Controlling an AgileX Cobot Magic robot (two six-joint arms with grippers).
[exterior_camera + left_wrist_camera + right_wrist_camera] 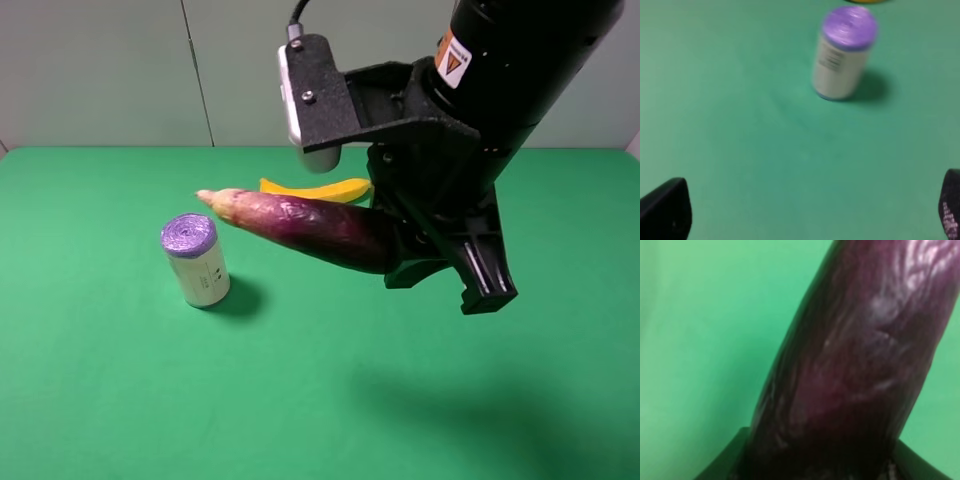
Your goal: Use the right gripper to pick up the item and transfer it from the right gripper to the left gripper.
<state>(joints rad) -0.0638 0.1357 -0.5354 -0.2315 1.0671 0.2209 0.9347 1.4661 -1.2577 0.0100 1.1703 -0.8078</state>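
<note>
closest to us, the right gripper (450, 282) is clamped on the dark end of one eggplant (300, 225), holding it in the air above the green table (300, 400) with its stem tip pointing left. we count one banana (320, 188) lying just beyond it and one purple-topped roll (197, 262) standing upright at the left. the left gripper (807, 215) hangs released, jaws spread wide, on the near side of the roll.
</note>
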